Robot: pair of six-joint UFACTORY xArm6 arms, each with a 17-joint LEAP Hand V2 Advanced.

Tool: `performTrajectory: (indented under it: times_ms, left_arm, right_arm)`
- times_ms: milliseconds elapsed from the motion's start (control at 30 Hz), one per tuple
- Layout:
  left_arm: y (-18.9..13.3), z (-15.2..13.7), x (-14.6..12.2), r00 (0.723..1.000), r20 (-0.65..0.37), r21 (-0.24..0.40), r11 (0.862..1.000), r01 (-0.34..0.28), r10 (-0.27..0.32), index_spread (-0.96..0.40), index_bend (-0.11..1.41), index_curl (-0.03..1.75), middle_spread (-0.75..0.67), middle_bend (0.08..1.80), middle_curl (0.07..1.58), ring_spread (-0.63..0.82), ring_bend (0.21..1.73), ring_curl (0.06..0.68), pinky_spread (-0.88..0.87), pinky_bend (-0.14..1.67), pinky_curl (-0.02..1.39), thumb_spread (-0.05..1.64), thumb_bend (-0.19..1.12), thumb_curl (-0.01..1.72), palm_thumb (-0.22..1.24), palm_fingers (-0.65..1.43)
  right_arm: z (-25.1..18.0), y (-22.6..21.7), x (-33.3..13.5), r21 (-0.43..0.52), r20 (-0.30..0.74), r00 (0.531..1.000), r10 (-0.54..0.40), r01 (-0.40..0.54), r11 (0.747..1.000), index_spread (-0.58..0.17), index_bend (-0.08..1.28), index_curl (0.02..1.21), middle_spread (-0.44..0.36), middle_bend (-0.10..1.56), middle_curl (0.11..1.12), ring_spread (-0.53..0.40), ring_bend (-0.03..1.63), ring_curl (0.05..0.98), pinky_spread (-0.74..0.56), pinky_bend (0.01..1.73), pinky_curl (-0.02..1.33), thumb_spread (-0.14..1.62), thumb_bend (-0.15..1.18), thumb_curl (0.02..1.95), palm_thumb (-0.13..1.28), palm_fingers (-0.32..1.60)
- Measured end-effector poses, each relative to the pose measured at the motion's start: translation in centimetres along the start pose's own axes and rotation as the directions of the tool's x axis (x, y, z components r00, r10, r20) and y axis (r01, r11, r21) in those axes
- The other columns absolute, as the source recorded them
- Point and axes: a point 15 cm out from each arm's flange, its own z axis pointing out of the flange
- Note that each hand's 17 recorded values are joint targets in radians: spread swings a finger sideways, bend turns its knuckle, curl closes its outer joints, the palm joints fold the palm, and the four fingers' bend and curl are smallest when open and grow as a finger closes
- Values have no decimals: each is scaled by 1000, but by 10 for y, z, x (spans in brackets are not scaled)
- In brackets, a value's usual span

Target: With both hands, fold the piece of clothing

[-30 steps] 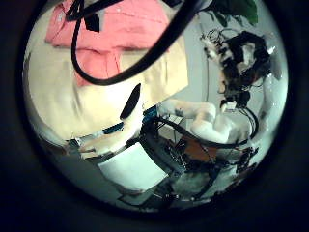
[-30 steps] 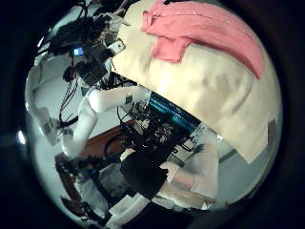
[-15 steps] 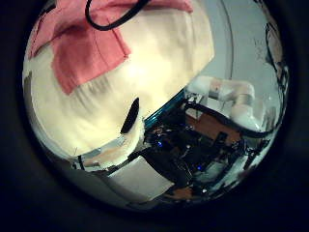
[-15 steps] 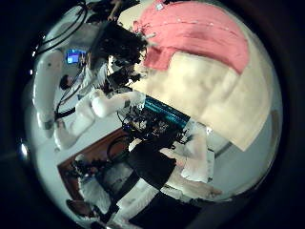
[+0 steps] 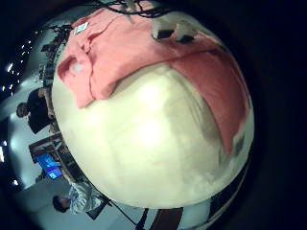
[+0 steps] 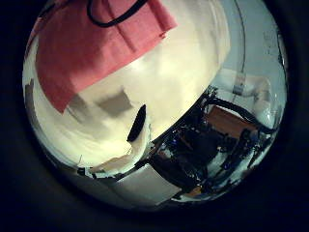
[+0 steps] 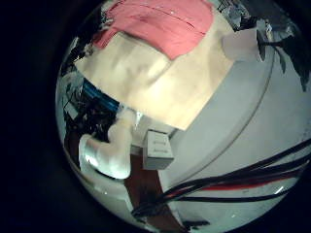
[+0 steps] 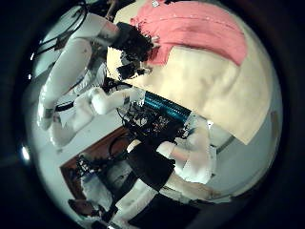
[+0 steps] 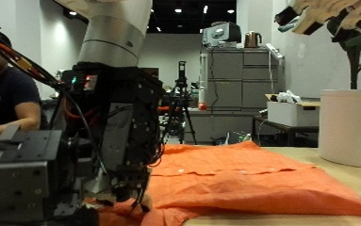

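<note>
An orange garment (image 9: 249, 179) lies spread flat on the pale table (image 9: 356, 220), holding nothing on it. One arm stands close in front, its dark hand (image 9: 105, 151) low at the garment's near edge. The right thumb side view shows this same hand (image 8: 133, 45) at the garment's (image 8: 195, 29) corner; whether it grips the cloth is hidden. The other hand (image 9: 337, 21) hangs high above the table with its fingers spread and nothing in them. The garment (image 5: 163, 57) fills much of the left palm views and also shows as the garment (image 6: 92, 48) and the garment (image 7: 160, 24).
A white round bin (image 9: 351, 127) with a plant stands on the table, near its edge. Grey cabinets (image 9: 237, 94) and a box (image 9: 287, 111) stand farther back. A table edge (image 7: 180, 121) drops off next to a small white box (image 7: 158, 146) on the floor.
The left palm's camera has come closer over the garment, which now fills more of its view. In the right thumb view, the other arm's hand has moved to the garment's corner.
</note>
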Motion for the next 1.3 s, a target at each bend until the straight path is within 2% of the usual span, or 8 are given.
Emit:
performTrajectory:
  times_ms: [200, 367, 467, 600, 733, 900, 933, 1300]
  left_arm:
    - [-8, -4, -4, 999, 46, -13, 1000, 24, -23, -79, 231, 364, -149, 457, 403, 118, 457, 180, 82, 222, 250, 948, -20, 313, 332, 621]
    - [-14, -11, -7, 998, 53, 4, 999, 44, -45, -265, 212, 394, -382, 587, 458, -219, 528, 198, -336, 457, 306, 1037, 66, 357, 580, 1053]
    - [-14, -18, -10, 997, 55, 18, 999, 51, -52, -357, 228, 424, -464, 620, 493, -361, 577, 231, -510, 577, 355, 1092, 119, 412, 713, 1135]
    - [-6, -29, -18, 996, 55, 20, 997, 74, -75, -462, 298, 473, -540, 677, 515, -486, 638, 262, -652, 701, 397, 1144, 136, 467, 777, 1225]
    - [2, -38, -27, 995, 55, 12, 996, 89, -89, -530, 352, 516, -572, 748, 539, -545, 699, 296, -720, 768, 423, 1177, 122, 508, 784, 1211]
    - [18, -53, -34, 993, 57, 7, 995, 100, -101, -571, 391, 562, -581, 805, 556, -571, 736, 325, -747, 809, 440, 1213, 106, 547, 789, 1169]
    - [22, -57, -35, 994, 56, 10, 995, 98, -99, -577, 398, 569, -582, 811, 557, -573, 740, 329, -746, 814, 443, 1216, 101, 554, 787, 1165]
    - [50, -87, -33, 995, 51, 2, 996, 84, -84, -605, 396, 627, -579, 842, 558, -577, 770, 364, -755, 878, 471, 1239, 56, 619, 784, 1144]
  right_arm:
    - [1, 0, 1, -3, 0, 1000, 2, -2, 1000, -331, 199, 379, 57, 189, 301, 214, 196, 233, 400, 183, 245, 1186, -18, 220, 224, 345]
    - [15, 4, 3, -36, 17, 1000, 10, -10, 999, -329, 198, 382, 65, 190, 304, 213, 196, 231, 398, 185, 243, 1185, -18, 222, 223, 343]
    - [20, 5, 5, -46, 23, 1000, 13, -12, 999, -329, 198, 383, 66, 190, 305, 214, 194, 229, 397, 186, 243, 1185, -18, 223, 223, 342]
    - [30, 4, 6, -64, 30, 1000, 7, -5, 998, -325, 187, 380, 67, 186, 305, 210, 216, 233, 387, 192, 244, 1185, -18, 223, 223, 359]
    - [42, 1, 9, -82, 39, 999, 8, -4, 997, -315, 176, 370, 27, 188, 304, 193, 254, 241, 368, 202, 247, 1192, -13, 225, 237, 393]
    - [64, -15, 24, -69, 14, 1000, 22, -21, 997, -298, 151, 339, -52, 200, 306, 105, 374, 272, 219, 244, 259, 1211, 9, 242, 342, 463]
    - [73, -19, 28, -68, 5, 1000, 25, -25, 997, -284, 149, 328, -72, 216, 315, 65, 412, 282, 157, 247, 259, 1205, 38, 262, 437, 482]
    - [158, -65, 53, 3, -44, 997, 65, -65, 998, -240, 162, 301, -110, 321, 369, -81, 538, 320, -53, 257, 253, 1117, -4, 308, 632, 507]
